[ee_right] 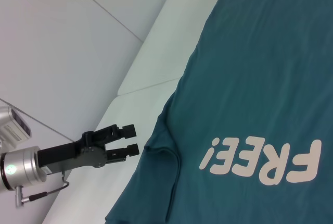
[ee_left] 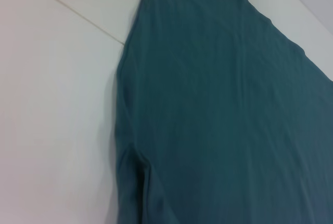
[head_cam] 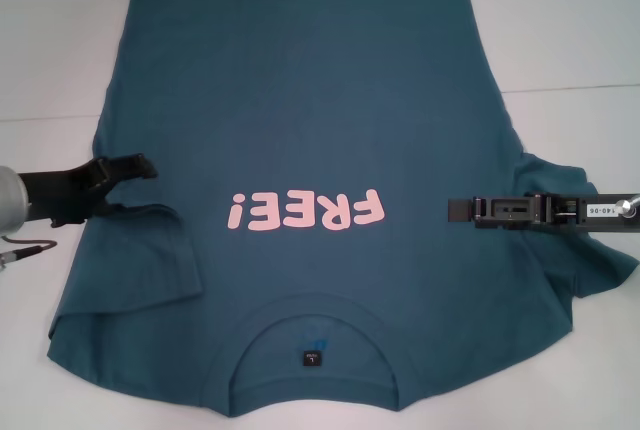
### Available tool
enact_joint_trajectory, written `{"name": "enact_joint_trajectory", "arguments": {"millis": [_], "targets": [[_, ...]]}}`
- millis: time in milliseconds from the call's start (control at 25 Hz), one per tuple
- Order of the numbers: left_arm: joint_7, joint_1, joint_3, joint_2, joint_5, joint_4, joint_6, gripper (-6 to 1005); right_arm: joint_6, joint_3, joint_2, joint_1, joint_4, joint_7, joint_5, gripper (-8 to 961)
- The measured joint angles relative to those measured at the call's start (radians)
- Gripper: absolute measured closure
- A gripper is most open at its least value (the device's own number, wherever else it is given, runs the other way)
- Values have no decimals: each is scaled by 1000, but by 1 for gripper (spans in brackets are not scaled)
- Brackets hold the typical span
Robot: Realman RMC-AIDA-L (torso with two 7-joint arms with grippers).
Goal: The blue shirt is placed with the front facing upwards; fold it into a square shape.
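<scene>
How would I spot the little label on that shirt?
Start with the blue shirt spread flat across the white table, pink FREE! print facing up. Below the print, nearest the robot, sits the round collar. Inside it is the neck label, a small dark square, the only dark patch on the teal cloth.

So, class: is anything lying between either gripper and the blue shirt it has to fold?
Nothing visible. The blue shirt lies flat, print up. The left gripper hovers open at its left sleeve edge, and the right gripper sits over the shirt near its right sleeve. No other object lies on the cloth.
</scene>
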Motion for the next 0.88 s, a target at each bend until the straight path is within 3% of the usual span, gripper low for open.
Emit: {"name": "enact_joint_trajectory", "arguments": {"millis": [480, 880], "targets": [[25, -8, 30, -11, 13, -33, -129, 62, 2, 2, -2, 0, 1, 3, 0, 14], [35, -29, 42, -5, 16, -80, -151, 62, 1, 1, -2, -1, 1, 4, 0, 15]]}}
